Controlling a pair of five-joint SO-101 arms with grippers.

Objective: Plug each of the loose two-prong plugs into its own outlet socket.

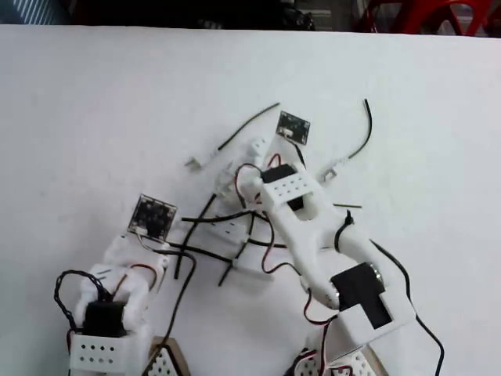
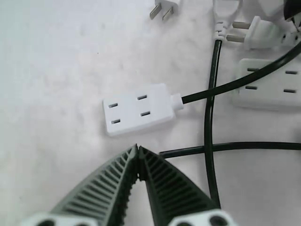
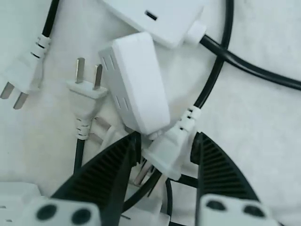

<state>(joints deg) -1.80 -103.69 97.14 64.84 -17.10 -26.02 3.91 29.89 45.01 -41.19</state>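
Note:
In the left wrist view my left gripper (image 2: 138,151) is shut with nothing in it, just short of a white four-slot outlet block (image 2: 140,109) on a black cord. A second outlet block (image 2: 270,84) and two loose white plugs (image 2: 256,33) (image 2: 162,8) lie beyond. In the right wrist view my right gripper (image 3: 165,139) is open, with one finger on each side of a white two-prong plug (image 3: 167,149) whose prongs point back towards the wrist. This plug touches an outlet block lying on its side (image 3: 136,82). Another loose plug (image 3: 87,96) lies beside that block.
Black cords (image 1: 192,251) cross in a tangle in the middle of the white table (image 1: 94,117). The right arm (image 1: 313,235) stretches over the tangle and the left arm (image 1: 109,305) sits at the near left. Two more plugs with cords (image 1: 344,160) (image 1: 196,163) lie farther back.

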